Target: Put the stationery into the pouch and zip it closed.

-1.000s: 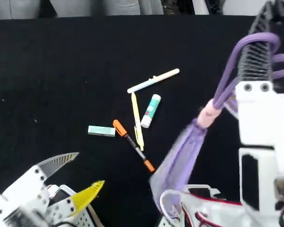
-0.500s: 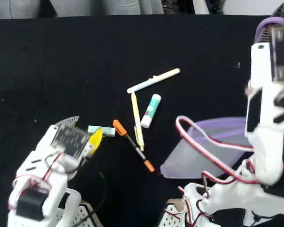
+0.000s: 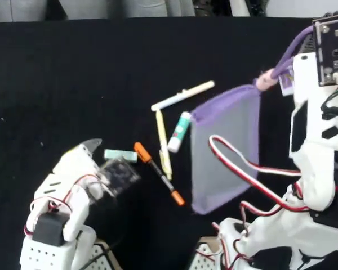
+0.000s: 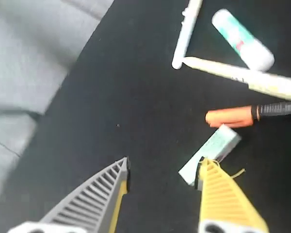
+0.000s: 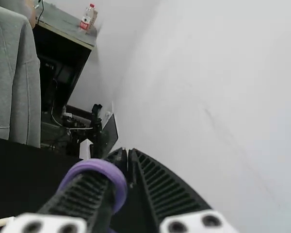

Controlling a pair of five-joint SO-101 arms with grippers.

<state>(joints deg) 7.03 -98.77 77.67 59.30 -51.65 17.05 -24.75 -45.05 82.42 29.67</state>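
Note:
A purple pouch [image 3: 225, 146] hangs above the table by its purple strap [image 3: 287, 56], just right of the stationery. My right gripper [image 5: 127, 155] is shut on that strap [image 5: 94, 177]. On the black table lie a white pen [image 3: 183, 95], a yellow pen [image 3: 162, 143], a glue stick [image 3: 179, 131], an orange marker [image 3: 158, 173] and a mint eraser [image 3: 120, 155]. My left gripper [image 4: 164, 165] is open low over the table, its yellow fingertip [image 4: 206, 170] at the eraser [image 4: 211, 153]. The orange marker [image 4: 233, 116] and glue stick [image 4: 242, 39] lie beyond it.
A red and white cable [image 3: 242, 171] loops from the right arm in front of the pouch. Grey chair backs [image 3: 101, 8] stand past the table's far edge. The left and far parts of the black table [image 3: 73, 73] are bare.
The right arm has lowered the pouch by its strap and swung it toward the back, so it now hangs beside the glue stick. The left arm has come forward to the eraser.

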